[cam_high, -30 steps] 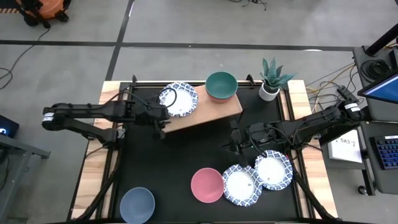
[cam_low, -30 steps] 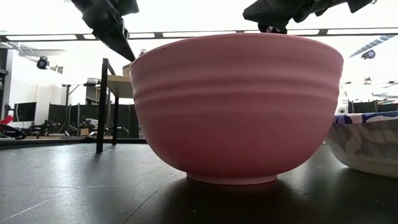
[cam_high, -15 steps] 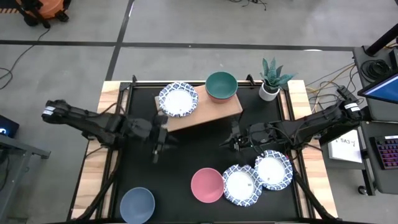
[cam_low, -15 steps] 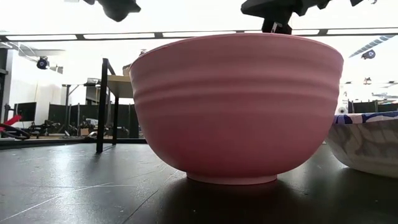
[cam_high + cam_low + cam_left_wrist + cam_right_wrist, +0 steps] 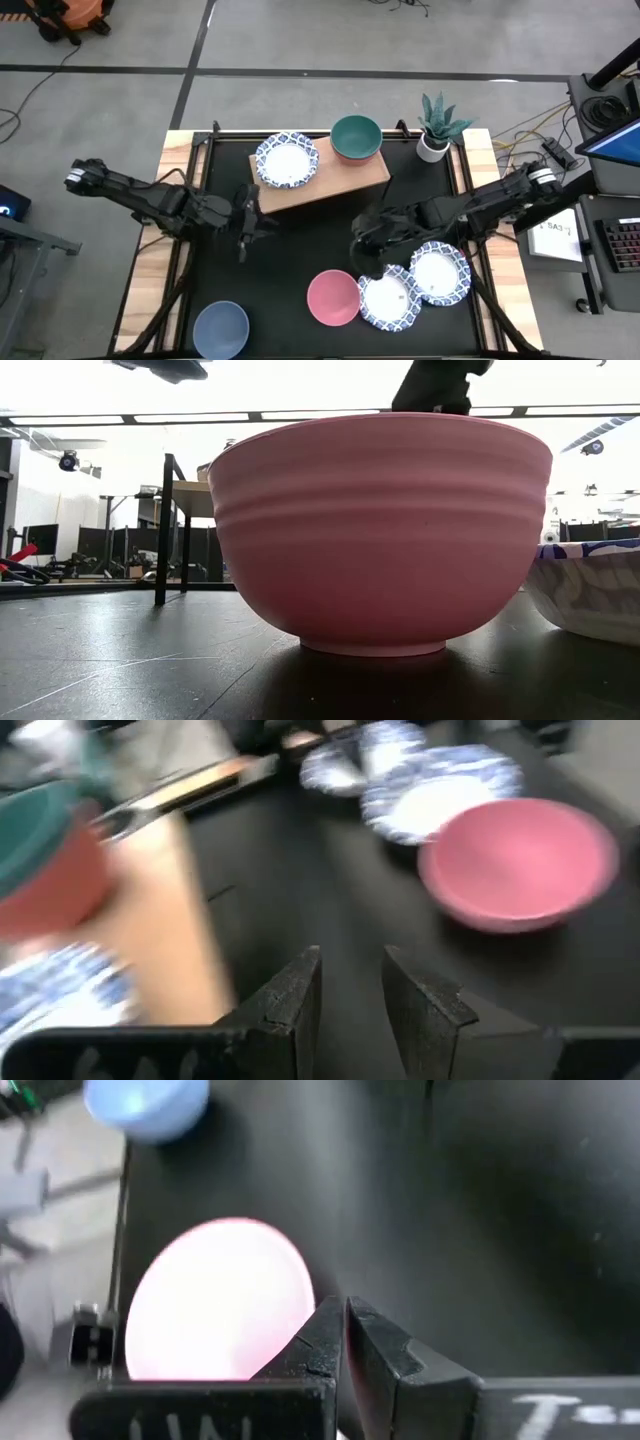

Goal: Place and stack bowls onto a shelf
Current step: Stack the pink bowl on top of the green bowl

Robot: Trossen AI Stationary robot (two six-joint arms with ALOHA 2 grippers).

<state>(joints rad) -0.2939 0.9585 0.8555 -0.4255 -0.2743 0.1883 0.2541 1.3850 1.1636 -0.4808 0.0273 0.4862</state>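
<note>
On the wooden shelf (image 5: 325, 180) at the far side of the black counter (image 5: 290, 260) two places are already filled: a white bowl with a blue patterned rim (image 5: 287, 160) and, beside it, a green bowl (image 5: 356, 136) that sits inside a red bowl (image 5: 50, 895), as the left wrist view shows. This looks like the stacking that the task asks for, done to save room on the narrow board. The other bowls wait on the near part of the counter: the pink bowl (image 5: 333, 297), two more patterned bowls (image 5: 390, 297) touching each other just beside it, and the blue-grey bowl (image 5: 221, 329) well apart at the near left corner.

The left claw (image 5: 243, 228) hangs over bare counter in front of the shelf's left end. It holds nothing, and its fingers stand a little apart. The pink bowl lies farther toward the near side and to the right of it.

The right claw (image 5: 364, 243) is closed and empty. It hovers just beyond the far edge of the pink bowl, close to the nearest patterned bowl. I judge that it is aiming at the pink bowl, but it would first have to open.
</note>
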